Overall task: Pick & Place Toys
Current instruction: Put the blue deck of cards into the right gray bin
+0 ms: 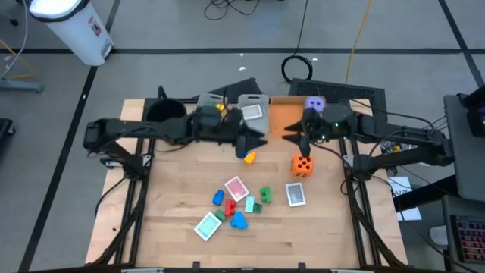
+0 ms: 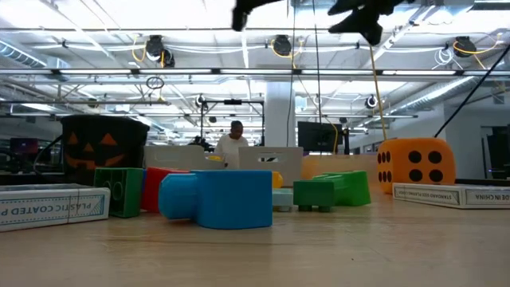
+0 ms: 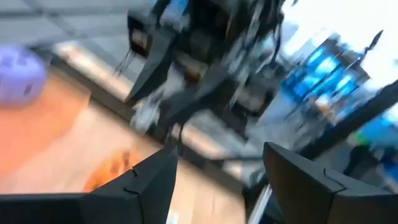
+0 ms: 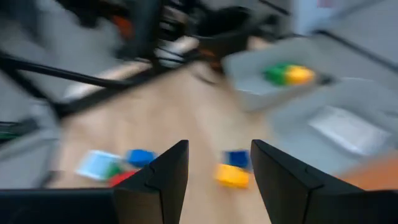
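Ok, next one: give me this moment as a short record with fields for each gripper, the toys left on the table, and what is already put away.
left gripper: raised above the table, near the bins, fingers apart, nothing between them
right gripper: raised near the orange tray, fingers apart, nothing between them
toys on table: orange die, yellow block, green block, blue blocks, several playing cards
already placed: purple die on the orange tray; a card in a clear bin

Both wrist views smear with motion blur; bright ceiling lights glare in the low view
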`<state>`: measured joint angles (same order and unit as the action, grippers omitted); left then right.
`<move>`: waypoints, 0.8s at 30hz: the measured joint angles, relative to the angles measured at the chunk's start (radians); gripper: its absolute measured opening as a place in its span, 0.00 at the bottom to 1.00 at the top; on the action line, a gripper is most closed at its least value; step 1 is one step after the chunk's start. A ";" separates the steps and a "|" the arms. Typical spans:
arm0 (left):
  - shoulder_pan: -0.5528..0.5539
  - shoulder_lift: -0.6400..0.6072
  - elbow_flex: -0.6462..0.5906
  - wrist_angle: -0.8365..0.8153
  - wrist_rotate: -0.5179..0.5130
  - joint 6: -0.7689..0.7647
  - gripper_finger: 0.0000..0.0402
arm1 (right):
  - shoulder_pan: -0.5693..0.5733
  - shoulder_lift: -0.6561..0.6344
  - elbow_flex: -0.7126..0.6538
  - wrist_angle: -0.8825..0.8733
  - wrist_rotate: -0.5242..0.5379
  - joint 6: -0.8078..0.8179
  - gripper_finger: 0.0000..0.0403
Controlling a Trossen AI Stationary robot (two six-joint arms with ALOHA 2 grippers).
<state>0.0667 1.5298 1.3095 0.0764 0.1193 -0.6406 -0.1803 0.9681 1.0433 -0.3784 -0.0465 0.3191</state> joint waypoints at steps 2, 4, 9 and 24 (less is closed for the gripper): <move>-0.055 -0.027 0.004 -0.123 -0.039 0.013 0.61 | 0.023 -0.013 -0.060 0.130 -0.074 0.036 0.41; -0.109 -0.053 0.007 -0.245 -0.093 0.027 0.61 | 0.052 -0.017 -0.109 0.251 -0.122 0.064 0.41; -0.234 -0.105 0.007 -0.523 -0.206 0.028 0.61 | 0.159 0.002 -0.149 0.413 -0.106 0.085 0.41; -0.585 -0.121 0.008 -0.980 -0.313 -0.257 0.61 | 0.510 0.304 0.121 0.141 0.317 0.136 0.41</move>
<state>-0.5187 1.4085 1.3178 -0.9040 -0.1939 -0.8976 0.3295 1.2725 1.1648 -0.2376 0.2703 0.4548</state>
